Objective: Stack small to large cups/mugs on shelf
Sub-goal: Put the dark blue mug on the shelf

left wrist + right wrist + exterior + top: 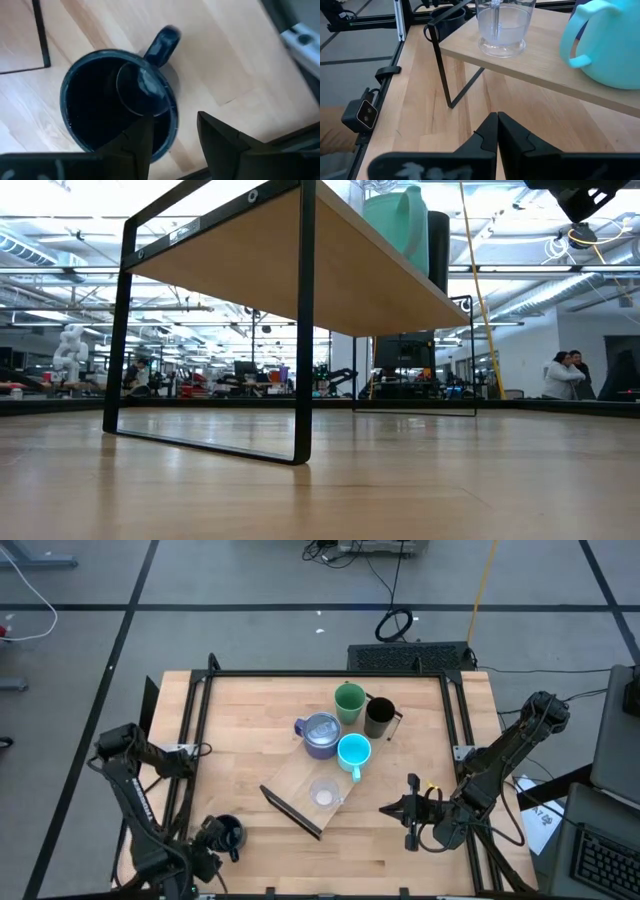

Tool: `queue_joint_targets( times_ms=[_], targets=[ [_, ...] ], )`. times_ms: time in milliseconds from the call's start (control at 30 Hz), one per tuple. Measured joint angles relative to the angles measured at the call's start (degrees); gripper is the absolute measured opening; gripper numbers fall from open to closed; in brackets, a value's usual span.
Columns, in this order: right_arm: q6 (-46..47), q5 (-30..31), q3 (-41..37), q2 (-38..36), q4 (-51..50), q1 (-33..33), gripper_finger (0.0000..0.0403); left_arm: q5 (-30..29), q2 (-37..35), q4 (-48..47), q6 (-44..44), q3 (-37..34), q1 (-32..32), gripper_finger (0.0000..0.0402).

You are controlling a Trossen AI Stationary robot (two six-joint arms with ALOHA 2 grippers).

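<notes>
Around my light-wood desk (400, 840) runs a grey lab floor. My left gripper (172, 145) hangs parted over the squat black handled mug (228, 833) at the desk's near-left corner, one finger inside its rim, not yet closed. The right gripper (497, 131), shut and empty, waits at the desk's right edge. On the long light-wood shelf (292, 783) stand the tiny clear cup (323, 794), cyan handled mug (354, 752), purplish-grey shiny mug (321, 733), green cup (349, 700) and tall black mug (379, 716) (five of six, I judge).

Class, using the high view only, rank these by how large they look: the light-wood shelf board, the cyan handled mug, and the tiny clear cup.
1. The long light-wood shelf board, far the largest.
2. The cyan handled mug.
3. The tiny clear plastic cup, slightly smaller across its rim than the mug.
Both vessels stand on the board, so camera distance hardly skews this.
</notes>
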Motion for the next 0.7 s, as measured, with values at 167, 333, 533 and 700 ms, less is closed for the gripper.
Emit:
queue_joint_targets(
  times_ms=[167, 333, 533, 700],
  targets=[
    [0.0, 0.0, 0.0, 0.0, 0.0, 0.0, 0.0, 3.2, 0.0, 3.6, 3.1, -3.0, 1.4, 0.0154],
    [-0.4, 0.0, 0.0, 0.0, 0.0, 0.0, 0.0, 2.9, 0.0, 4.1, 5.1, -3.5, 2.0, 0.0125],
    [-1.2, 0.0, 0.0, 0.0, 0.0, 0.0, 0.0, 2.7, 0.0, 4.4, 6.2, -3.5, 2.0, 0.0035],
    [-1.3, 0.0, 0.0, 0.0, 0.0, 0.0, 0.0, 2.8, -0.1, 4.8, 6.5, -3.5, 2.9, 0.0019]
  ],
)
